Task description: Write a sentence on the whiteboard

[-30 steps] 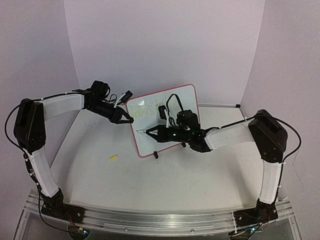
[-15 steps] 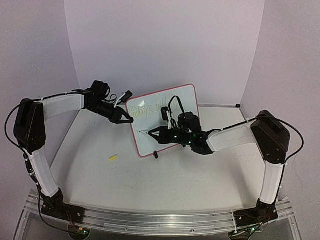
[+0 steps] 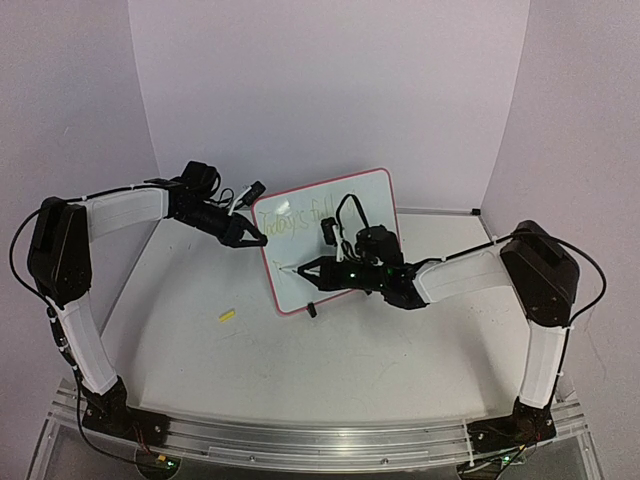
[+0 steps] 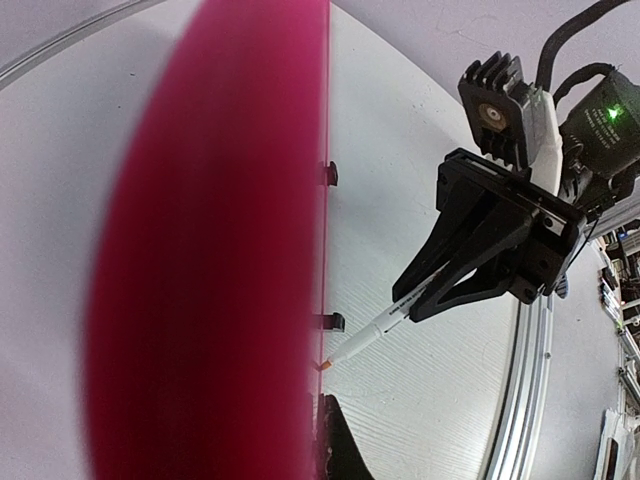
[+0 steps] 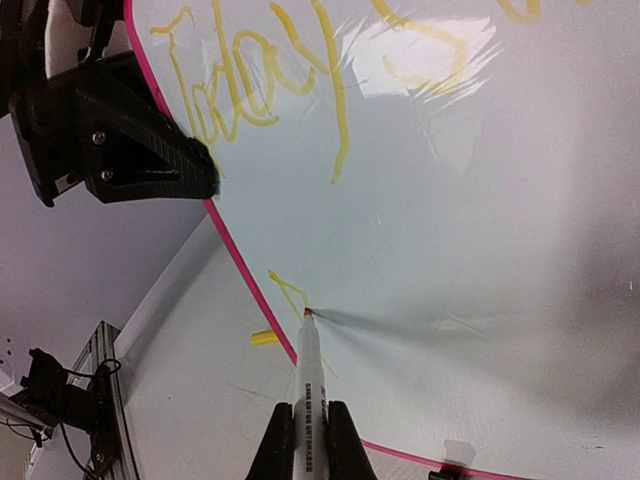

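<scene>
Two arms, two jobs, and the split reads clearly from above: the left gripper (image 3: 256,240) is pinched onto the left edge of the whiteboard (image 3: 365,200). It clamps the red frame so the board, propped at a tilt on its black clip feet (image 3: 312,310) in the middle of the table (image 3: 350,370), shouldn't skid or tip back under the pen's push. On the other side, the right gripper (image 5: 308,440) has its fingers pressed together around a marker (image 5: 307,385), barrel running straight out between them. I'd say it's held that way so the wrist camera looks right down the pen to its tip. That tip is touching the board low on the left, just inside the frame, where a small yellow stroke (image 5: 285,290) opens the second line. Up top, the sentence (image 5: 250,90) so far shows "Today's" in faint yellow cursive, with more words running off to the right that I can't make out. Judging by that, we're roughly halfway. A small yellow piece (image 3: 227,316), maybe the cap, lies on the table well left of the board.
</scene>
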Motion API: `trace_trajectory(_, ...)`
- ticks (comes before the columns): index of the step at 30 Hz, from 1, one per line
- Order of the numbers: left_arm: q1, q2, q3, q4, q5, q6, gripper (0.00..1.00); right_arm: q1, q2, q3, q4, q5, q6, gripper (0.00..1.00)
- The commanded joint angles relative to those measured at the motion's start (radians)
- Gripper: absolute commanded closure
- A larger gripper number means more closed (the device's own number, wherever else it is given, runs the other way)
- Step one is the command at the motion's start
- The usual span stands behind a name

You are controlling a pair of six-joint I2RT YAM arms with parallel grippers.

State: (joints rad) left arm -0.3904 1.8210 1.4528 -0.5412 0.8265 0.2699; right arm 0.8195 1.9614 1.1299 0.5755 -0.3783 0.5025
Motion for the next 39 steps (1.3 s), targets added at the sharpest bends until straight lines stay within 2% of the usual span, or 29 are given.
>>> trace_trajectory(1, -0.032, 0.014, 0.006, -0.061, -0.048, 0.052, 1.00, -0.005, 0.030, 0.039, -0.016, -0.023, -0.009, 1.00)
trace_trajectory(7, -0.032, 0.014, 0.006, -0.061, -0.049, 0.052, 1.00, -0.005, 0.024, 0.048, -0.011, -0.027, -0.009, 1.00)
trace_trajectory(17, -0.031, 0.014, 0.006, -0.060, -0.050, 0.051, 1.00, -0.005, -0.106, -0.027, 0.047, -0.020, -0.004, 1.00)
trace_trajectory(39, -0.033, 0.013, 0.006, -0.062, -0.053, 0.052, 1.00, -0.005, -0.007, 0.067, 0.001, 0.038, -0.018, 1.00)
